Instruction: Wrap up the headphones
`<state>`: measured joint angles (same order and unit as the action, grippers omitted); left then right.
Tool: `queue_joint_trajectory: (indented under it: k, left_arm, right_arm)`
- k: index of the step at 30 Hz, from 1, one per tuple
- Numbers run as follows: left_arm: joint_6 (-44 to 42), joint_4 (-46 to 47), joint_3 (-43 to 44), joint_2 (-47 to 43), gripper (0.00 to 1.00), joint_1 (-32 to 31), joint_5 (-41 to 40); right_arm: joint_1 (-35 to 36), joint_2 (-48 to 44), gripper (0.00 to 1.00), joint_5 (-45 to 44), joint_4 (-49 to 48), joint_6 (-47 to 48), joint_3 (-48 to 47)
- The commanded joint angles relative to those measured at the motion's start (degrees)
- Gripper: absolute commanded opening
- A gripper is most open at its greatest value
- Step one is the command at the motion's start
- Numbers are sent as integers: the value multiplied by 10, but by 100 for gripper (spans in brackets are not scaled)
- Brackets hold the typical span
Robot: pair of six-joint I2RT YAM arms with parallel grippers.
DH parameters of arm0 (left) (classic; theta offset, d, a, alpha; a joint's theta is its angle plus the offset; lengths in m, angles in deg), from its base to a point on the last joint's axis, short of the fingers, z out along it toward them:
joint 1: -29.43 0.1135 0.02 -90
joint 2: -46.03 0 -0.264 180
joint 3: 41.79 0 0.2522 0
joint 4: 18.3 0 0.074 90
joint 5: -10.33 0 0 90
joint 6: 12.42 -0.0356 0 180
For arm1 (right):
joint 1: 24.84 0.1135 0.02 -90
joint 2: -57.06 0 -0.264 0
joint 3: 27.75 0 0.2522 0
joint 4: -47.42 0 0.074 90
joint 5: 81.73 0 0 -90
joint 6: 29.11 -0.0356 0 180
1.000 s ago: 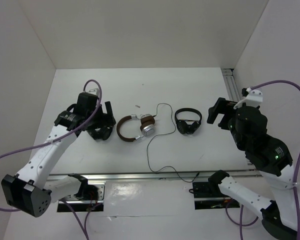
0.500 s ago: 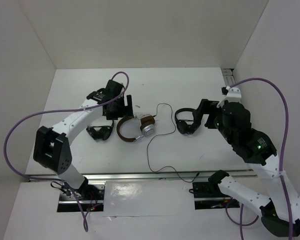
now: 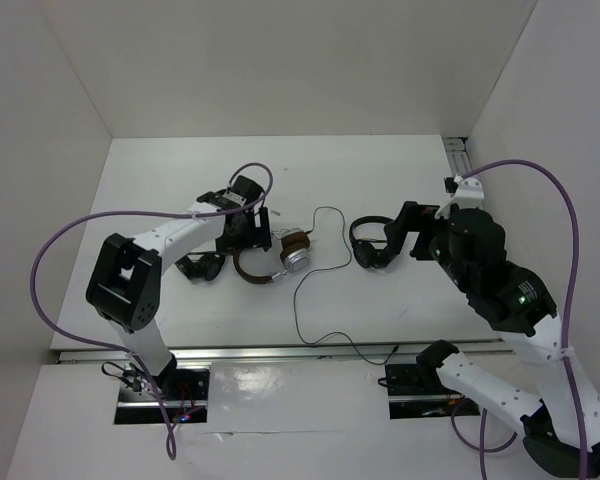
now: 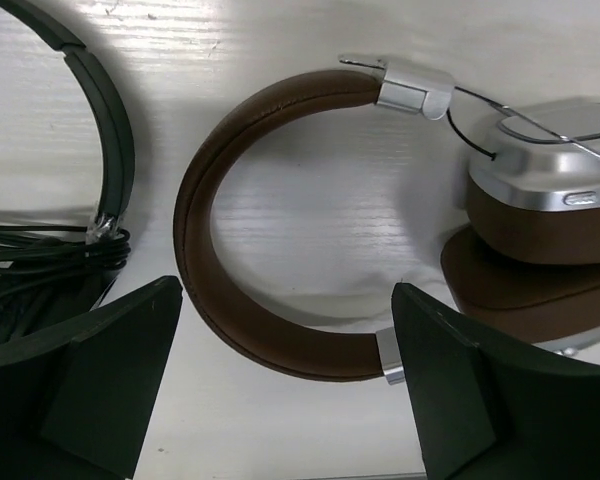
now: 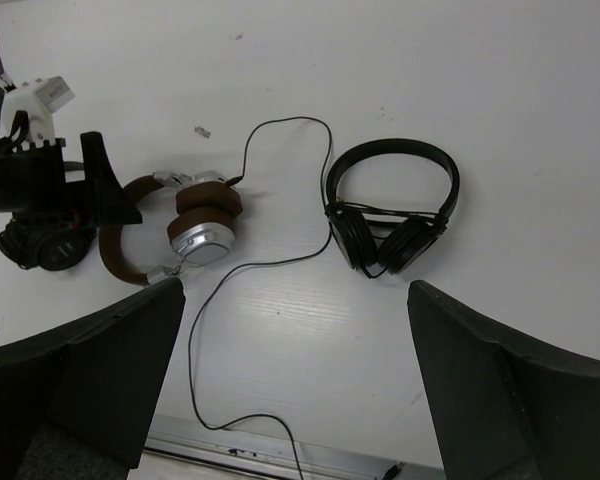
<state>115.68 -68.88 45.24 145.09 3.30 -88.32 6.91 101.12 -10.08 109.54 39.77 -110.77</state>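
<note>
Headphones [image 4: 192,240]: headband between wide-open left jaws, ungripped; right jaws open, empty, well apart.

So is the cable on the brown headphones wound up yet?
No, the cable trails loose over the table, running from the headphones toward the near edge.
</note>
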Motion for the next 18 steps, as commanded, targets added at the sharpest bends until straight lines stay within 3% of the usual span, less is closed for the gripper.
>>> queue_joint_trajectory:
  k: [1,10,18]
  left_arm:
    - [27,7,-15,10,99,-8,-31]
    - [45,17,-43,15,97,-9,-65]
    - [57,35,-61,36,85,-9,-65]
  right_arm:
    - [4,-2,100,6,-37,5,4]
    - [4,-2,100,6,-37,10,10]
    - [4,-2,100,6,-42,10,10]
